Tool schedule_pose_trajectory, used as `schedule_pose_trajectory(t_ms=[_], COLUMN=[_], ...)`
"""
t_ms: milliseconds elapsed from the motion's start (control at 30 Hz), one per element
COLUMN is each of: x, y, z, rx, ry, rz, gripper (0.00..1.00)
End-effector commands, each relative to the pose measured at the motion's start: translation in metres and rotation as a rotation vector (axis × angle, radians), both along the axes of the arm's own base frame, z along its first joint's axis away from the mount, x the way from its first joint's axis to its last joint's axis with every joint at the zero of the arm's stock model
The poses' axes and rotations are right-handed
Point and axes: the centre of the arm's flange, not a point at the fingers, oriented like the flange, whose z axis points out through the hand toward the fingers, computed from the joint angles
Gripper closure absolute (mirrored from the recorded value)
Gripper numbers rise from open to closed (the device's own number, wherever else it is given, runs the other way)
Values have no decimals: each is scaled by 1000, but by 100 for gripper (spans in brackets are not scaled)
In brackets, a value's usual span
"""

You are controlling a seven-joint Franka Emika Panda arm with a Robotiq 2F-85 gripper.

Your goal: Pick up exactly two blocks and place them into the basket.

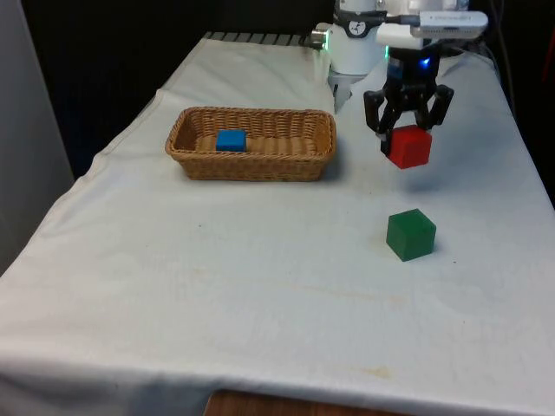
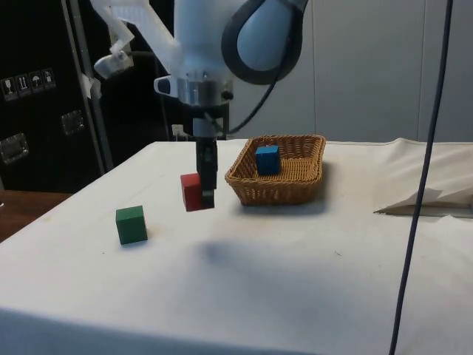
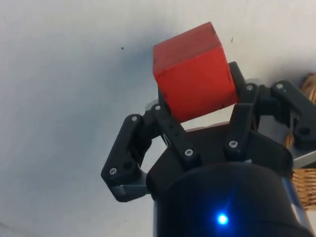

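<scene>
Red block (image 1: pixel 409 146), no legible markings

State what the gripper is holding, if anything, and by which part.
The gripper holds the red block, fingers pinching two opposite side faces, lifted clear of the table beside the basket.

A white cloth (image 1: pixel 260 286) covers the table, a dark cable (image 2: pixel 425 177) hangs in the side view.
</scene>
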Motion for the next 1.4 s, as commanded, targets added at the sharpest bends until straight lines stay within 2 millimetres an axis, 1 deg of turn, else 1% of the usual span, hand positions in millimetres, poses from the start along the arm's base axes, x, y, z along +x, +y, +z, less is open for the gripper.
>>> schedule_pose_trajectory(t_ms=[0, 233, 267, 333, 500, 733, 967, 1167, 1200, 1367], x=[-1, -2, -1, -2, -2, -1, -1, -1, 0, -4], y=[0, 0, 0, 0, 1, 2, -3, -17, -15, -27], z=[6, 24, 22, 28, 32, 34, 35, 30, 31, 25], rx=[5, 17, 12, 21, 41, 68, 90, 96, 85, 87], ry=[0, -3, -4, -5, -15, -24, -19, -5, -7, -1], rz=[-16, -66, -57, -78, -108, -137, -174, -208, -205, -228], gripper=[95, 95, 95, 95, 95, 95, 95, 95, 95, 95])
